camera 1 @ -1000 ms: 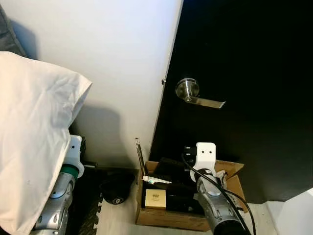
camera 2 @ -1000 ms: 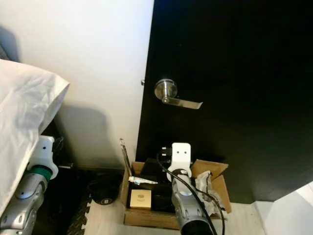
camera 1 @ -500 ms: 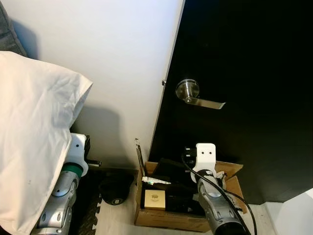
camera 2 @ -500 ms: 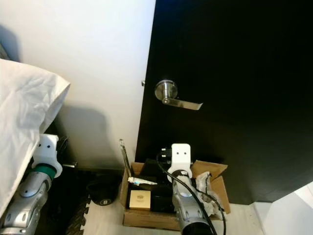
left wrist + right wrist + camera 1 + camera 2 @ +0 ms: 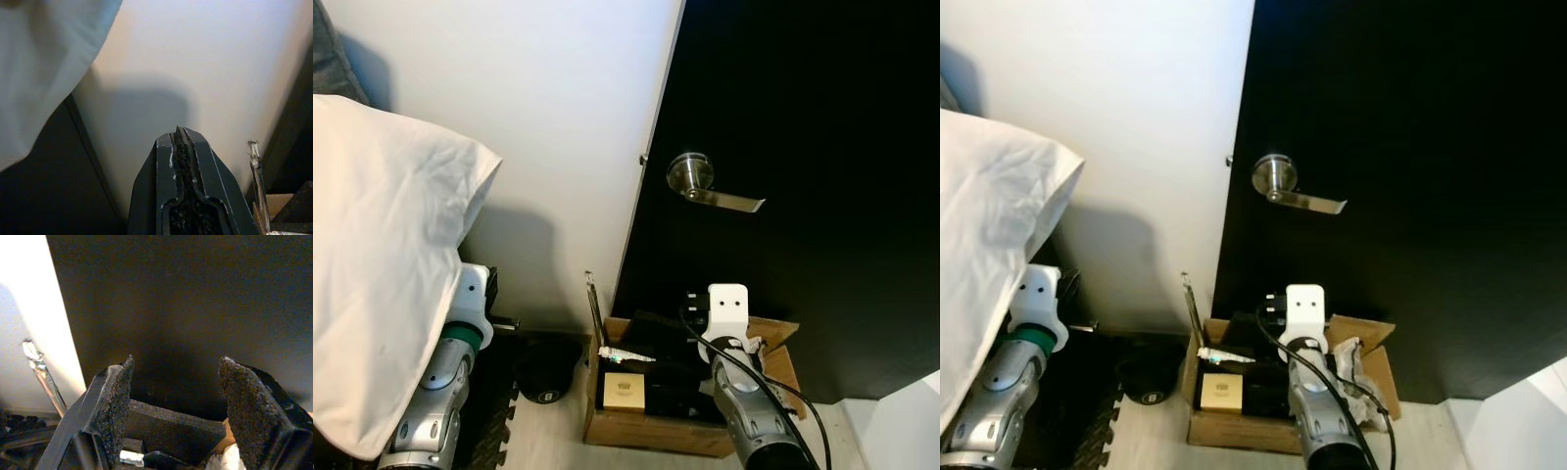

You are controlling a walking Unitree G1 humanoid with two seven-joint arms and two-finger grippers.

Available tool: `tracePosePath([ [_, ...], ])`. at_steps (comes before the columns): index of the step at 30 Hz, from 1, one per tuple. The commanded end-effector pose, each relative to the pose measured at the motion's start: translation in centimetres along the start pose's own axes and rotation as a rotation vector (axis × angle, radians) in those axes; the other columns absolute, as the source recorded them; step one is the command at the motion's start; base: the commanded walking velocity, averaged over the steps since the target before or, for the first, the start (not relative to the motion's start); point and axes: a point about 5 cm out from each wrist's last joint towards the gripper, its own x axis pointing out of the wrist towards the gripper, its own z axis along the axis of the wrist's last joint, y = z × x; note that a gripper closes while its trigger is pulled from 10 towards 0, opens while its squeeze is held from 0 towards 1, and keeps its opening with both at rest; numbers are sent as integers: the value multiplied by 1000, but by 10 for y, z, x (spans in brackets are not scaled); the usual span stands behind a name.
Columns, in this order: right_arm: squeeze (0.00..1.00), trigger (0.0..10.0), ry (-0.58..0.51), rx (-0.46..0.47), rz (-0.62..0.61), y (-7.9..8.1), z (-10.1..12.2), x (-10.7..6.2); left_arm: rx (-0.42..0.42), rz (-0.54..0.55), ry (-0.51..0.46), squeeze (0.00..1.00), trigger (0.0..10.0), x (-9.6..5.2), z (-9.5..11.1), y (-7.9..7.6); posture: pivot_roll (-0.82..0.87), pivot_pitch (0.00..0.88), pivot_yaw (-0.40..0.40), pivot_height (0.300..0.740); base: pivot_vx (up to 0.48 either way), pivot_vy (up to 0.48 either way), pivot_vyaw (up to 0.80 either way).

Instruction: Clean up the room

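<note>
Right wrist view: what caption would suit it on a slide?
Right gripper, fingers open, facing a black door above a cardboard box of clutter.

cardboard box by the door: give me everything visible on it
The cardboard box is brown, open-topped, and sits on the pale floor against the black door, beside the white wall. Its flaps stand open, the right one bent outward. Inside are a small tan square box, a white tube, dark items too shadowed to identify, and crumpled pale paper at the right side. A thin metal rod rises at its left rear corner. The right arm passes in front of it, hiding part of the contents.
</note>
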Motion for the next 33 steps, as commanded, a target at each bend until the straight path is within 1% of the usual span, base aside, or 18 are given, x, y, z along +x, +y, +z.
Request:
tracePosePath([
  [1, 0, 10000, 16, -8, -13, -3, -4, -2, -5, -18, 13, 0, 10000, -1, -3, -4, 185, 0, -30, 740, -281, 0, 0],
  [33, 0, 10000, 40, -1, -19, -1, -9, -5, 22, -40, 12, 0, 10000, -1, -2, -3, 188, 0, -25, 740, -283, 0, 0],
])
